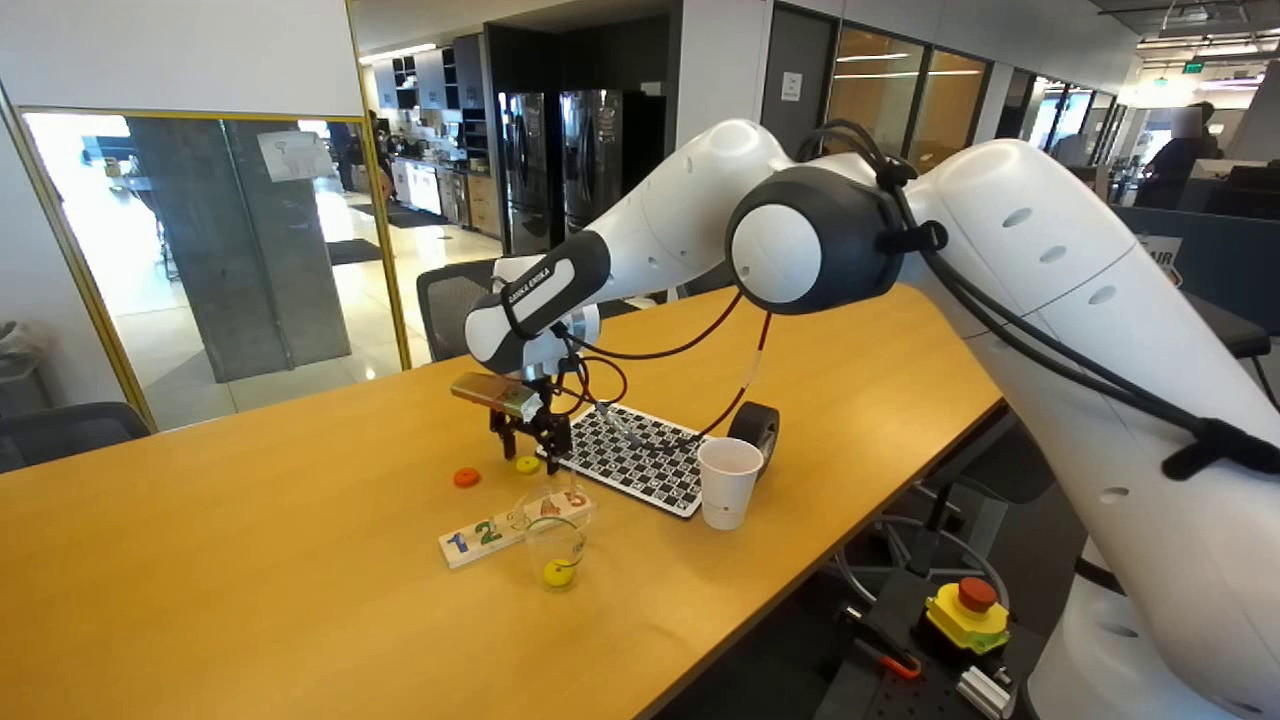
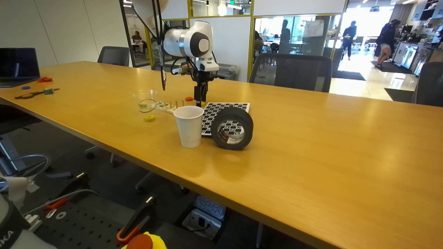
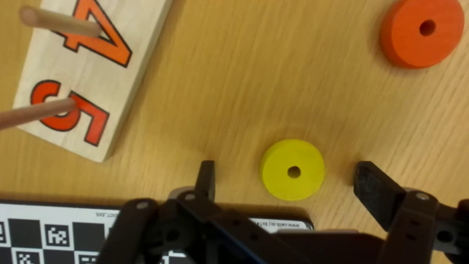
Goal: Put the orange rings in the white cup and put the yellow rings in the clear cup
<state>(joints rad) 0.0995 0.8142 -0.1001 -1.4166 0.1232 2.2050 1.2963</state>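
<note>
The tool [image 3: 284, 176] hangs over the table [image 1: 300, 580] with its jaws spread wide and nothing in its hold. In the wrist view the jaws stand at nine and three o'clock of a yellow ring [image 3: 281, 172], a gap on either side, so that neither touches it. That ring lies flat on the table, its small hole facing up. The orange ring [image 3: 417, 40], also flat on the table, is well apart from it at about half past one. The board [image 3: 121, 84], with pegs [image 3: 60, 25] rising from its 4 and 5, lies at ten o'clock, and the mat [image 3: 55, 227] at about eight, partly hidden by the tool.

In an exterior view, reckoned from that same ring, the clear cup [image 1: 550, 540] stands upright between five and six o'clock, near the board; a second yellow ring [image 1: 559, 573] shows at its bottom. The white cup [image 1: 728, 490] stands upright at three o'clock, just beside the mat; its bottom inside is out of sight.

In an exterior view the tape [image 2: 246, 122] stands on edge at three o'clock of the white cup, near it, with the clear cup at ten. A laptop [image 2: 18, 64] sits well off, between nine and ten.
</note>
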